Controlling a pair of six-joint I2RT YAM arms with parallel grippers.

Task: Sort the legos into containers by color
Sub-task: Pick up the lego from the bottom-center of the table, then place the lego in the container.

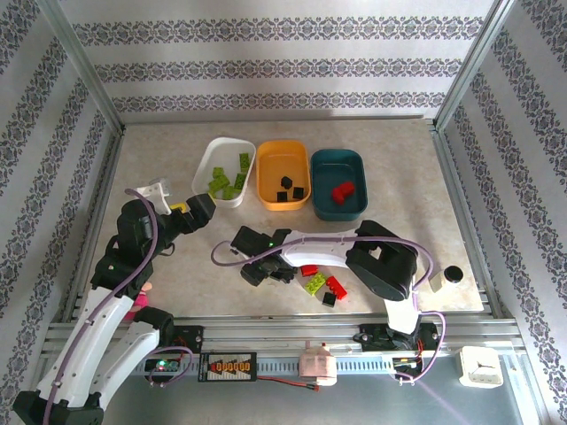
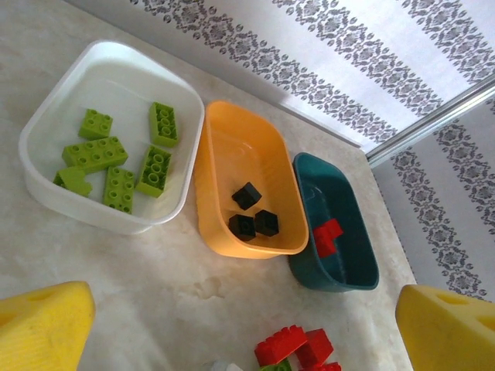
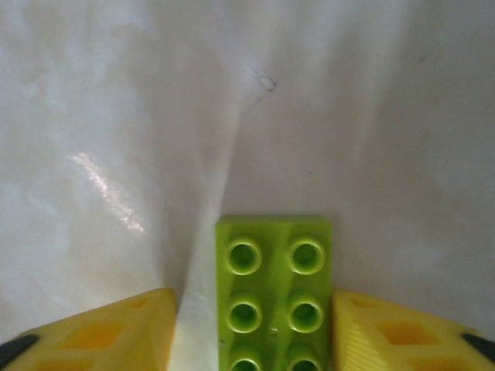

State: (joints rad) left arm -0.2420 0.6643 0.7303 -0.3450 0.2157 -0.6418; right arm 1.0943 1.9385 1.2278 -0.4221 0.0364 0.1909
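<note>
Three containers stand in a row at the back. The white tray [image 1: 213,152] [image 2: 116,69] holds several lime green legos [image 1: 232,177] [image 2: 155,166]. The orange-yellow tray [image 1: 283,146] [image 2: 224,131] holds three black legos [image 1: 290,186] [image 2: 255,220]. A red lego [image 1: 343,189] [image 2: 329,236] lies in the dark teal tray [image 1: 337,155] [image 2: 340,193]. My left gripper [image 1: 190,215] [image 2: 247,328] hangs wide open just in front of the white tray, holding nothing. My right gripper [image 1: 259,266] [image 3: 254,309] is low over the table around a green lego [image 3: 274,294]. Its right pad touches the lego and its left pad stands a little apart.
Loose red legos [image 1: 336,286] [image 2: 282,345], a green one [image 1: 314,284] and a black one [image 1: 329,299] lie near the front middle, beside the right arm. A small white cylinder with a black top [image 1: 452,276] stands at the table's right edge.
</note>
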